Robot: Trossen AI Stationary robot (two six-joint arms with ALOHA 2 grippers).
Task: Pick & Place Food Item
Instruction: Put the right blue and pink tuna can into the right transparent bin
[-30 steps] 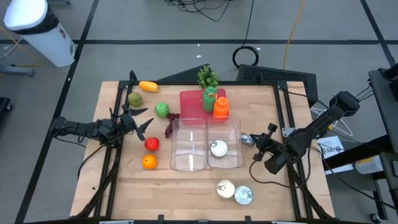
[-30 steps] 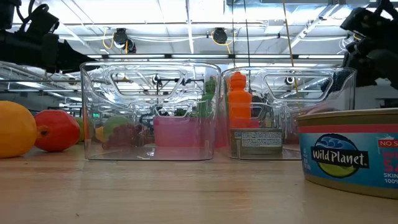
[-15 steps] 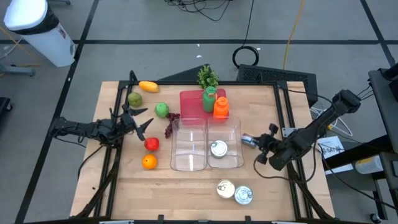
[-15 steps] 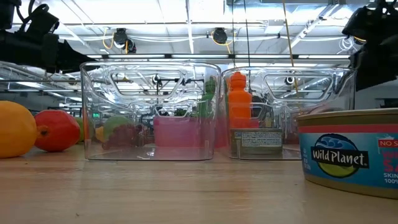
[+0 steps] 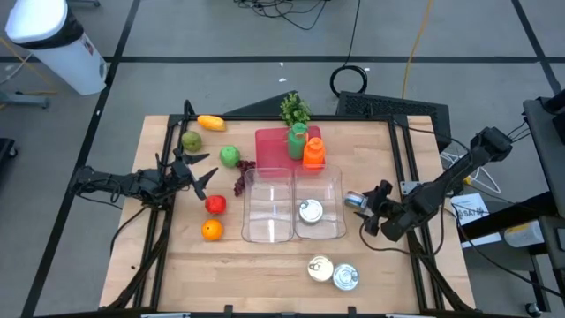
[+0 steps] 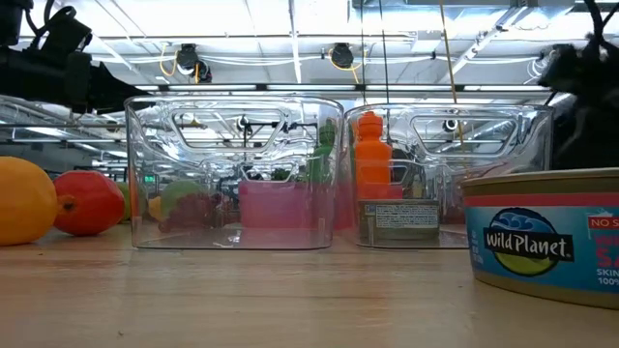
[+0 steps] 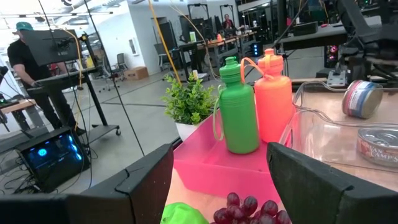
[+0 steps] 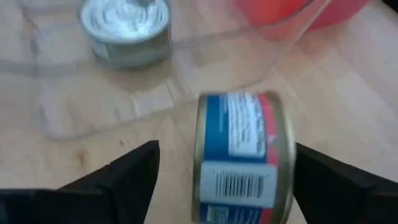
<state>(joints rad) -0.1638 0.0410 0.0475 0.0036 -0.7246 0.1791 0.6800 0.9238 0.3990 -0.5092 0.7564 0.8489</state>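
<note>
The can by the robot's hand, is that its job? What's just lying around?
Job: can between the open right gripper fingers; right bin, already holding one can.
Lying about: orange, bottles, grapes, plant, left gripper.

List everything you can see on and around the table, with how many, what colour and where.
Clear bins: two, table centre; right one holds a tin.
Tins: two silver, front edge; one blue-and-red, on its side between right fingers.
Pink tray: one, behind bins, with green bottle and orange bottle.
Plant: one, green, rear edge.
Fruit: orange, red, grapes, two green, left of bins.
Person: background.
Left gripper: open, left side.
Right gripper: open, right of bins.
</note>
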